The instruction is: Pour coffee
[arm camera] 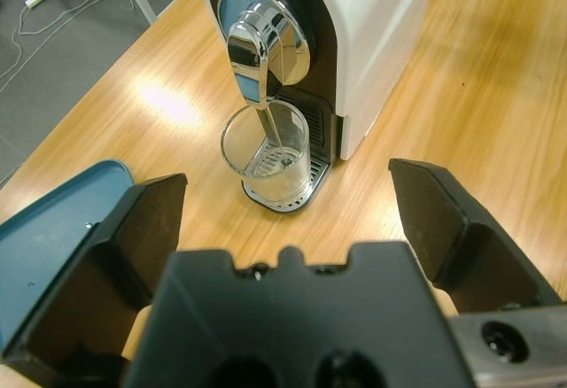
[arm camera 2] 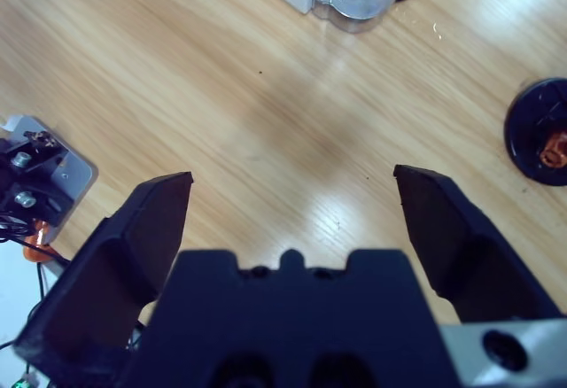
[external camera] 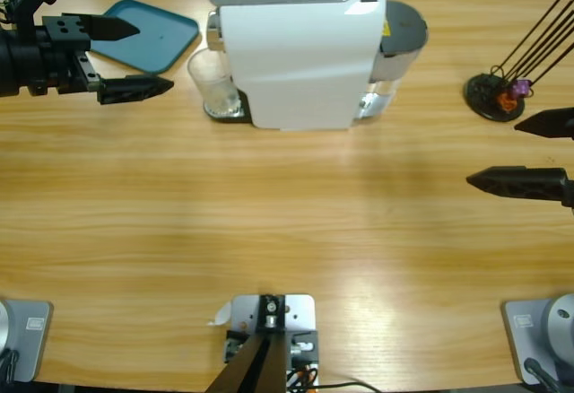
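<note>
Clear glass (arm camera: pixel 267 151) stood on the drip tray under the spout of the white coffee machine (external camera: pixel 300 52); whether any coffee lay in it, I couldn't tell. My left gripper (external camera: pixel 126 56) hung spread, near the glass, beside the blue tray (external camera: pixel 148 25). My right gripper (external camera: pixel 525 152) was spread over bare table, near the black capsule stand (external camera: pixel 496 95).

Bare table (external camera: pixel 269 222) lies between left gripper (external camera: pixel 127 57) and glass (external camera: pixel 213 83).
</note>
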Motion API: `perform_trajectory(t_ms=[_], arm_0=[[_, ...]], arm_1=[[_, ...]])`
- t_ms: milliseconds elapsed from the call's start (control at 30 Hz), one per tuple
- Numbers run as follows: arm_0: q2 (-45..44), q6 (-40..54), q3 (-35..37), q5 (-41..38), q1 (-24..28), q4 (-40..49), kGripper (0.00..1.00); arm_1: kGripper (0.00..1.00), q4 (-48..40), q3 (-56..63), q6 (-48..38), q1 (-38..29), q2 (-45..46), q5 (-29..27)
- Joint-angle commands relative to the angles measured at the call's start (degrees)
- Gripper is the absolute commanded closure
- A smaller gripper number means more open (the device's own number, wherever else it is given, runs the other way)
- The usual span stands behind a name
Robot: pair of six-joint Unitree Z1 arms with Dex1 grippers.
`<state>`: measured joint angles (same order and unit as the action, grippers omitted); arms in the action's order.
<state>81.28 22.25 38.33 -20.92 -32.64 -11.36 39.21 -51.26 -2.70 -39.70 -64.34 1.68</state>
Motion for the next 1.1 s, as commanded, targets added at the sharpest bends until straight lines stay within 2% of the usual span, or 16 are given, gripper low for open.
perform_trajectory(t_ms=[33,1100], arm_0=[[-1.1,-1.8,-2.2,0.7,-0.7,0.3,0.000],[0.8,-2.6,-2.3,0.7,-0.2,0.5,0.000]], arm_1=[[0.000,-3.9,4.4,1.9,-0.4,3.7,1.9],[0.000,-4.5,3.6,1.8,-0.4,-1.7,2.0]])
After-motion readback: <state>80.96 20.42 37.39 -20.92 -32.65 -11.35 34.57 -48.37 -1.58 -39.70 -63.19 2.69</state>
